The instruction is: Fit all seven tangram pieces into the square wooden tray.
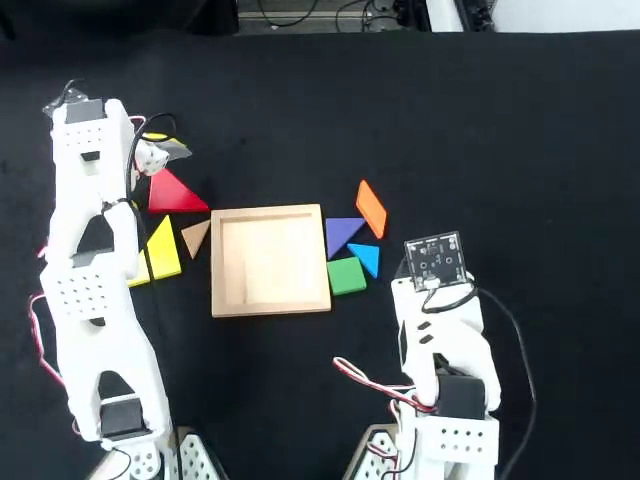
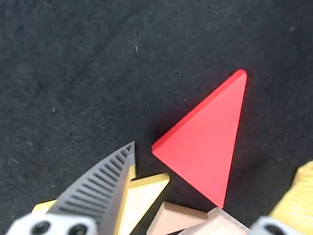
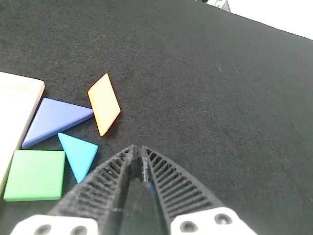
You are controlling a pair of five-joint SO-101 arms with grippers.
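Note:
The square wooden tray (image 1: 270, 298) lies mid-table with nothing in it. Left of it are a red triangle (image 1: 175, 192), a yellow triangle (image 1: 162, 248) and a small tan triangle (image 1: 195, 237). Right of it are a purple triangle (image 1: 342, 234), an orange parallelogram (image 1: 371, 208), a blue triangle (image 1: 365, 258) and a green square (image 1: 346, 275). My left gripper (image 2: 220, 156) hangs open over the red triangle (image 2: 205, 142), with the grey finger (image 2: 105, 188) beside it. My right gripper (image 3: 138, 149) is shut on nothing, a little short of the blue triangle (image 3: 78, 154).
The left arm (image 1: 95, 290) stretches along the table's left side, over part of the yellow triangle. The right arm's wrist (image 1: 435, 260) sits right of the green square. Black cloth covers the table, with open room at the back and right.

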